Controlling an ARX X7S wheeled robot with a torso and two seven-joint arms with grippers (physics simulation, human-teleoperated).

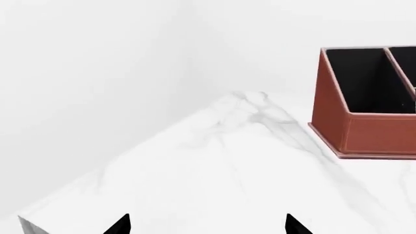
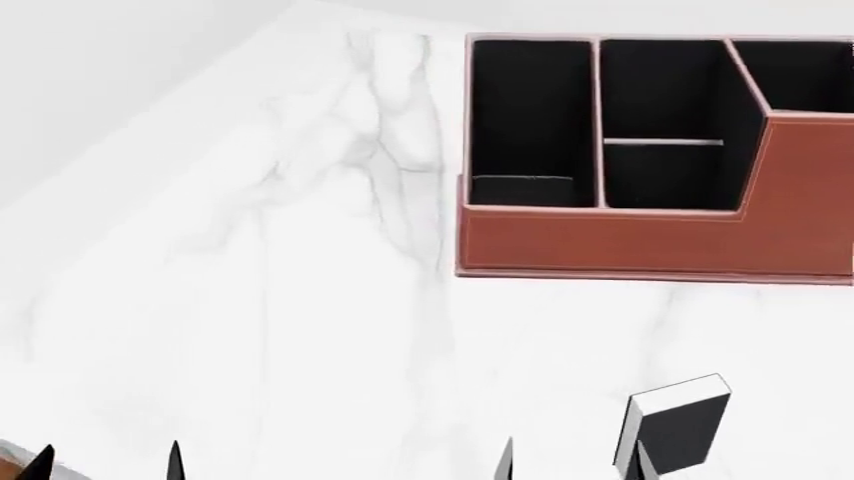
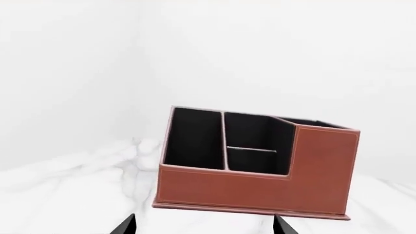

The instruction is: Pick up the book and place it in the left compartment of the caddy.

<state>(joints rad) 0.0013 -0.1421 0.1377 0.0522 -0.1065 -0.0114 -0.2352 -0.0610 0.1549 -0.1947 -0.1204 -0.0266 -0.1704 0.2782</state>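
The book [image 2: 678,424], black-covered with white page edges, rests on the white marble worktop [image 2: 267,300] close to its near edge, well apart from the caddy [image 2: 627,235], which stands farther back toward the worktop's far edge. The right gripper [image 2: 574,462] shows only as two dark fingertips at the bottom of the head view, spread apart; one tip appears just beside or overlapping the book's near corner, though contact cannot be confirmed. The left gripper [image 2: 107,462] is likewise spread and holds nothing, over bare worktop near the near edge. The step in hand is judged to be the approach to grasp: the right gripper should be centred across the book's thin dimension and brought together on the covers rather than on a corner, so that the book does not pivot when lifted. The left compartment [image 2: 530,115] is long and narrow, so the book will probably need to be carried edge-down and aligned with the compartment's length before lowering. The head view alone shows the book and its relation to both grippers; neither wrist view contains it. The right wrist view shows the caddy [image 3: 254,187] from the front, revealing its stepped front wall, higher on one side, and the crossbar in the middle compartment. The left wrist view shows only the caddy's left part, with its open left compartment, and a broad stretch of worktop.
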